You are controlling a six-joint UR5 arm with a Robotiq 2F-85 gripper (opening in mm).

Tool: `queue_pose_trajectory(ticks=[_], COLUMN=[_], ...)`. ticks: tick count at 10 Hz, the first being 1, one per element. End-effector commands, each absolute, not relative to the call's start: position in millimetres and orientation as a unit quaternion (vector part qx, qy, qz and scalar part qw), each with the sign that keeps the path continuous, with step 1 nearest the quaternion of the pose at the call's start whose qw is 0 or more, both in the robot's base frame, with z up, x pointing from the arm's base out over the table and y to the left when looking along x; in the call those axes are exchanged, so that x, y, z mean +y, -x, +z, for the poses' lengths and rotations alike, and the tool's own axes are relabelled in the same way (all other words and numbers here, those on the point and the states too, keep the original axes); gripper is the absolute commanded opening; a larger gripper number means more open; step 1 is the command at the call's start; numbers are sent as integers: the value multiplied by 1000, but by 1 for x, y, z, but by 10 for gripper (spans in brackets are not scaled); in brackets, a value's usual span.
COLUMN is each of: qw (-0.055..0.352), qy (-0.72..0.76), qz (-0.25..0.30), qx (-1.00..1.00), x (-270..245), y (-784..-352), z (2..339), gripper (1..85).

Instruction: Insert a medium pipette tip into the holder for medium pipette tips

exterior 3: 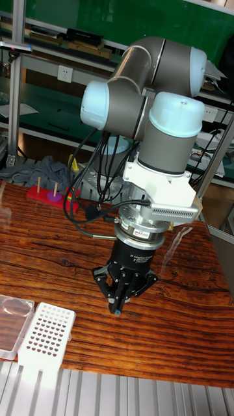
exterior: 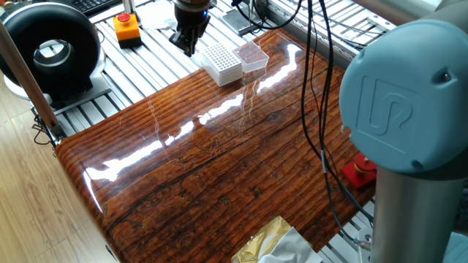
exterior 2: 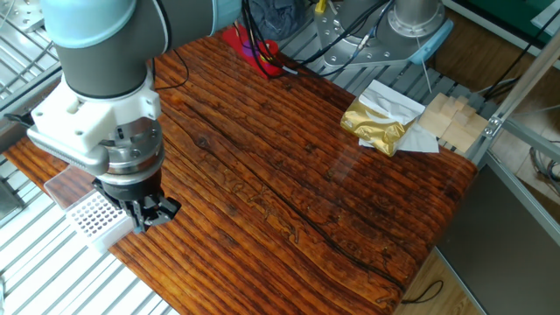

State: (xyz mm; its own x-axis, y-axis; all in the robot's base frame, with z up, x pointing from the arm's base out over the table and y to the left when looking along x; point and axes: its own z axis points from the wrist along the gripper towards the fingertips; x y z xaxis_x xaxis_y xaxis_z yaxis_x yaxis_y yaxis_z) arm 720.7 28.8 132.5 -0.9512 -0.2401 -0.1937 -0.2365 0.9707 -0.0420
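The holder for medium pipette tips (exterior 3: 47, 335) is a white block with a grid of holes, at the table's edge (exterior: 221, 62) (exterior 2: 94, 217). My gripper (exterior 3: 117, 308) hangs well above the wood to the right of the holder in the tall view, fingers pinched together and pointing down. A tiny pale nub at the fingertips looks like the medium pipette tip (exterior 3: 117, 312); it is too small to make out in the other views. Seen from the other sides, the gripper (exterior: 189, 45) (exterior 2: 150, 214) is close beside the holder and apart from it.
A clear shallow box (exterior 3: 13, 316) (exterior: 252, 54) lies against the holder. An orange button box (exterior: 126, 28) and a black round device (exterior: 51, 51) stand off the table. Crumpled gold foil and paper (exterior 2: 378, 122) lie at the far end, with red blocks (exterior 3: 49, 194) at the back.
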Motion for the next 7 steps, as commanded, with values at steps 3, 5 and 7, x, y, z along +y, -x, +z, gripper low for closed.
queue_pose_trajectory(ticks=[3,5,7], qw=[99,97,92], qy=[122,122,126], qz=[-10,11,14], qx=[988,988,988], x=[27,25,15], y=[-721,-720,-720], z=[134,140,148], gripper=[10,10,10])
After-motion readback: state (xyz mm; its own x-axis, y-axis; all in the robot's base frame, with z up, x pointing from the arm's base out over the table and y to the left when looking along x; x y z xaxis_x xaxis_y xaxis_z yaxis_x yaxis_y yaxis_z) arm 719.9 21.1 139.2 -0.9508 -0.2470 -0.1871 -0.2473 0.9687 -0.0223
